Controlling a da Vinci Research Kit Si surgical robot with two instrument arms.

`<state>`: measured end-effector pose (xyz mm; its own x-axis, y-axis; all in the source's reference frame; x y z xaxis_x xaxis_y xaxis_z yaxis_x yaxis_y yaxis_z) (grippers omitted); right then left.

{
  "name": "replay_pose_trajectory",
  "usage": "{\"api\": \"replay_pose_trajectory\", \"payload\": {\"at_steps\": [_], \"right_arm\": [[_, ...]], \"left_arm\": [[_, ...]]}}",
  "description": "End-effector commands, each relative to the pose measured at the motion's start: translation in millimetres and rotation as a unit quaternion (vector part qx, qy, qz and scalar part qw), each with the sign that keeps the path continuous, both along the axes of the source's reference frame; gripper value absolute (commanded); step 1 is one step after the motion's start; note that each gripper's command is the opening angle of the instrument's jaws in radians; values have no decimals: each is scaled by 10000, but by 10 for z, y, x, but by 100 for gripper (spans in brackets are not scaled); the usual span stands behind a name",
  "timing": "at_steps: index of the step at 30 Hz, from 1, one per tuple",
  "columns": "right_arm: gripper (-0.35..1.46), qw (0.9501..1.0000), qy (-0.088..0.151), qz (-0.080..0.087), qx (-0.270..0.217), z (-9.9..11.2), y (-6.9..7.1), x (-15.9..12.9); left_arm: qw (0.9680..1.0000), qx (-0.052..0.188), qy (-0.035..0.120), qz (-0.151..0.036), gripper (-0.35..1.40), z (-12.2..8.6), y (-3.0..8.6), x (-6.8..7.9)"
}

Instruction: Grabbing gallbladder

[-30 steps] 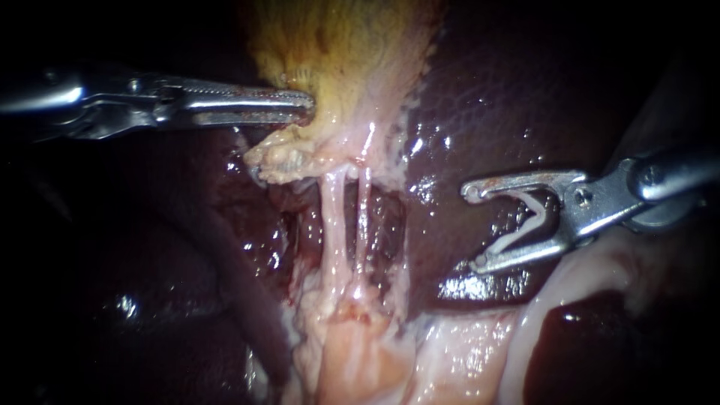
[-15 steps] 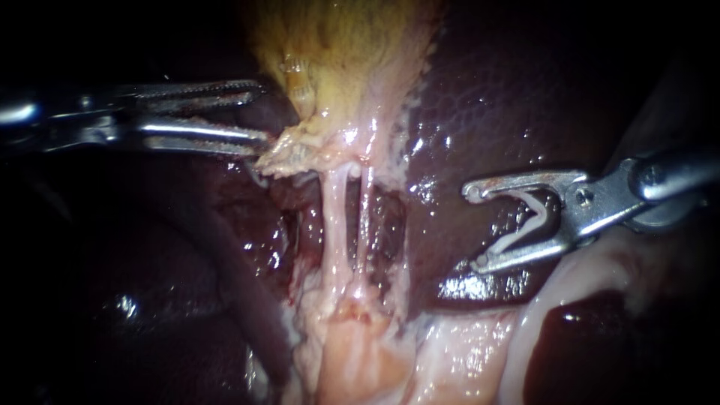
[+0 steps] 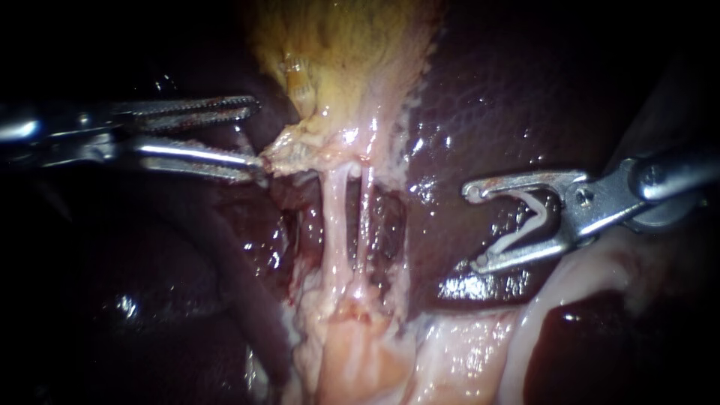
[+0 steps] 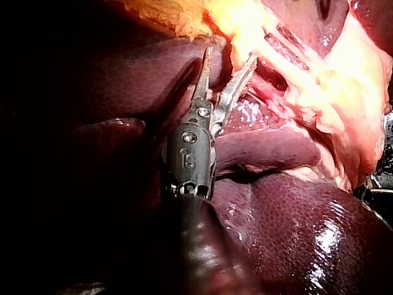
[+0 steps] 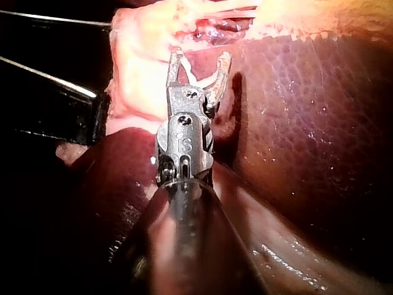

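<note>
While my left tool (image 3: 257, 133) reaches in across the dark liver (image 3: 510, 90), its two toothed jaws stand spread, with a clear gap between them and nothing pinched. The tip of the lower jaw touches the ragged pale fringe at the narrow end of the gallbladder (image 3: 345, 60). The upper jaw ends just short of the gallbladder's edge, apart from it. The gallbladder is the yellow mass at the top middle of the endoscope view, tapering downward into pale tissue. From that taper two thin pale tubes (image 3: 335, 217) run down side by side to a pinkish mound of tissue below. My right tool (image 3: 472, 227) hovers over the liver to the right of the tubes, apart from them. Its jaws stand wide yet pinch a small pale clip (image 3: 525, 229) seated between them, which touches both.
</note>
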<state>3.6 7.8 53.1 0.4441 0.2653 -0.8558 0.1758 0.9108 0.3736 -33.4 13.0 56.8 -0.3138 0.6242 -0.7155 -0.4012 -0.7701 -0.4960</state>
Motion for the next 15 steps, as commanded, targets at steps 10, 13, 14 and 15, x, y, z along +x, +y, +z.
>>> {"api": "replay_pose_trajectory", "payload": {"at_steps": [10,13,14,15], "right_arm": [[47,10000,1,-2,0,0,0,0],[47,10000,1,-2,0,0,0,0],[47,10000,2,-3,0,0,0,0],[47,10000,2,-3,0,0,0,-1]], "left_arm": [[10000,-18,-69,55,41,29,-2,-33],[9999,-31,-74,61,37,37,-2,-40],[9999,-35,-74,61,36,40,-1,-42],[9999,-37,-75,63,34,41,-1,-42]]}}
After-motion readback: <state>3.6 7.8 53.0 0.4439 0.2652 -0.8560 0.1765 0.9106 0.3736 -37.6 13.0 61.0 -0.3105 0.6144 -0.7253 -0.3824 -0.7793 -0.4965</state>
